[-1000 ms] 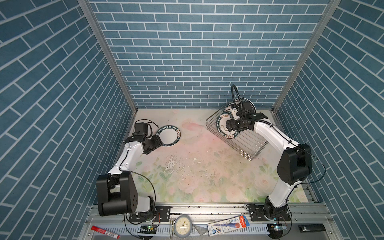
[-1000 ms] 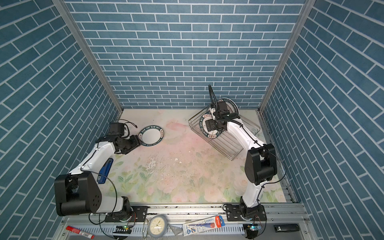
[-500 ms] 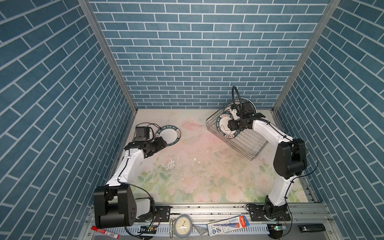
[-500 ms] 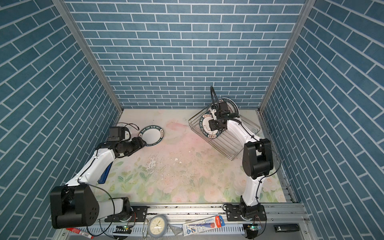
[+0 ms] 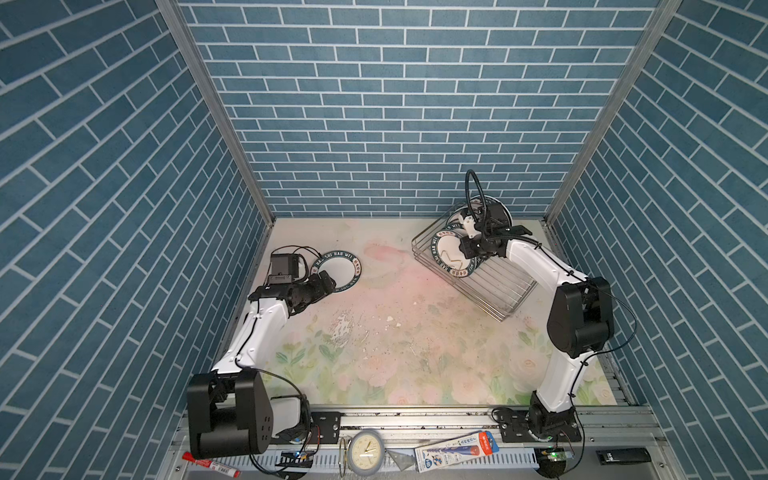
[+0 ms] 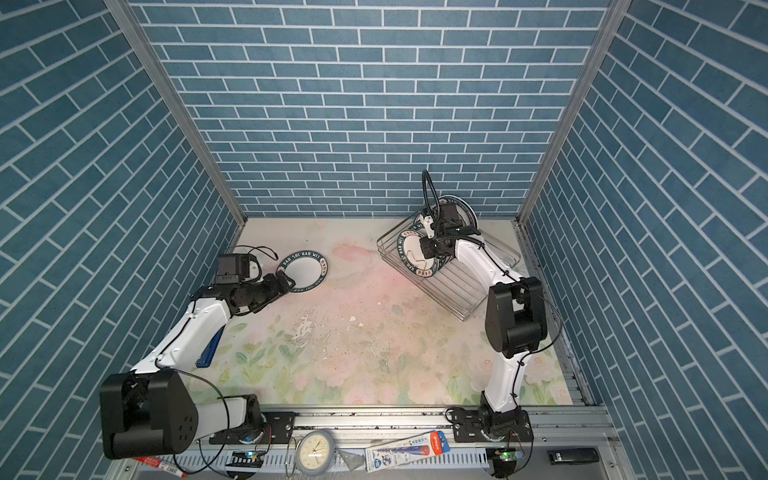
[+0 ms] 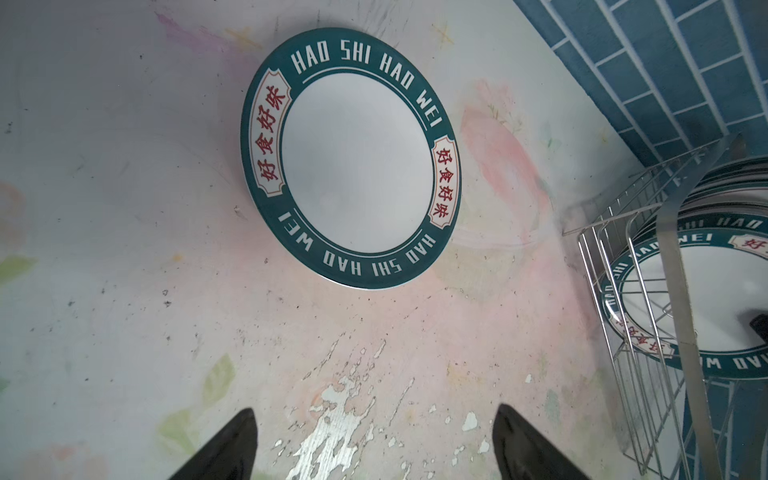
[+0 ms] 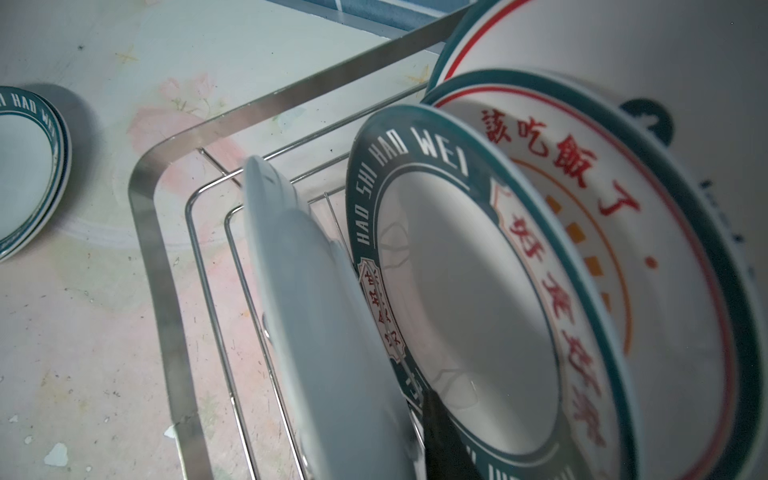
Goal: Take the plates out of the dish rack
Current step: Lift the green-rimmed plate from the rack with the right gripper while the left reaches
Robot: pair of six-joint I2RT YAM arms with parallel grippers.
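Where lettered, plate (image 7: 351,158) reads HAO SHI HAO WEI

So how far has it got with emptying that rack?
Done: a green-rimmed plate lies flat on the table, the open left gripper near it. In hand: the right gripper straddles the front plate in the dish rack. Left: at least three plates behind it.

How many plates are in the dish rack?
4 show in the dish rack, one behind another: plain-backed plate, green-lettered plate, red-character plate, red-ringed plate; more may be hidden.
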